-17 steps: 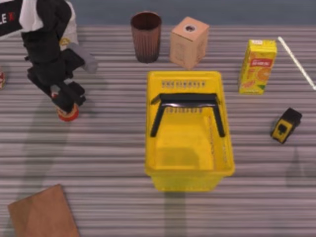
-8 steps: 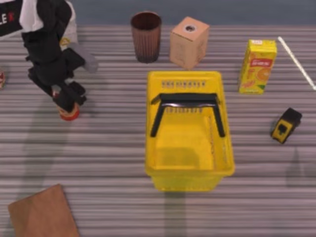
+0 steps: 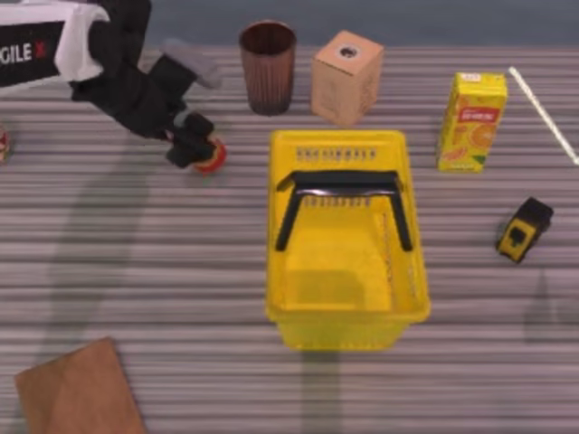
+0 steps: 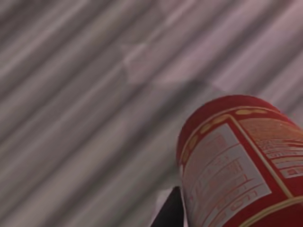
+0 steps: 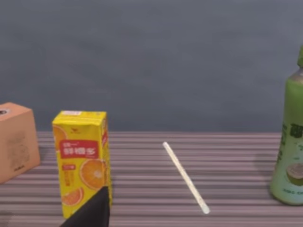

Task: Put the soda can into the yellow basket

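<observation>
Jaws closed on the small red cylindrical soda can (image 3: 210, 157), the left gripper (image 3: 192, 145) holds it above the table in the frame's upper left, left of the large yellow plastic basket (image 3: 346, 312). Its black arm slants toward the upper-left corner.

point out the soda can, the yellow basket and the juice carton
soda can (image 4: 236, 161): left wrist view, its label side.
yellow basket (image 3: 348, 336): top view, its near wall.
juice carton (image 3: 470, 122): top view, its printed front.
</observation>
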You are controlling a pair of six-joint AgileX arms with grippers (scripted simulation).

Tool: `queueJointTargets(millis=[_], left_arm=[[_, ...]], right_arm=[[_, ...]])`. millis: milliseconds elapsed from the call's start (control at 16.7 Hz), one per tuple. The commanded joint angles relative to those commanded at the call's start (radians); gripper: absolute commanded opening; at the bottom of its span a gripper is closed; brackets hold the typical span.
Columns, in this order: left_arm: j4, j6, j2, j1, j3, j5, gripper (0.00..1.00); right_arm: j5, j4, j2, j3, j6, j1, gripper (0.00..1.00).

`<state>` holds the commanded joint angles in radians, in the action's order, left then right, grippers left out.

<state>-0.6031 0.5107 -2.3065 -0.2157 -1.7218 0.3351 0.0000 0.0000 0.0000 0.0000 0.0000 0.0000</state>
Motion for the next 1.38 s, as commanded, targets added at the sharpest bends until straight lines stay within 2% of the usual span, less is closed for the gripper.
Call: queueJointTargets(millis=[540, 780, 900, 1020, 1380], left_arm=[[0.904, -0.310, 0.088, -0.067, 0.261, 0.601, 0.00], [1.207, -0.414, 0.146, -0.091, 0.356, 0.816, 0.00], [1.300, -0.446, 0.171, -0.100, 0.385, 0.889, 0.00], [1.351, -0.464, 0.187, -0.104, 0.402, 0.931, 0.00], [1.361, -0.464, 0.183, -0.100, 0.401, 0.938, 0.00]], right_arm=[[0.000, 0.000, 0.000, 0.000, 0.000, 0.000, 1.00], [0.000, 0.000, 0.000, 0.000, 0.000, 0.000, 1.00], [0.000, 0.000, 0.000, 0.000, 0.000, 0.000, 1.00], [0.000, 0.000, 0.000, 0.000, 0.000, 0.000, 1.00], [0.000, 0.000, 0.000, 0.000, 0.000, 0.000, 1.00]])
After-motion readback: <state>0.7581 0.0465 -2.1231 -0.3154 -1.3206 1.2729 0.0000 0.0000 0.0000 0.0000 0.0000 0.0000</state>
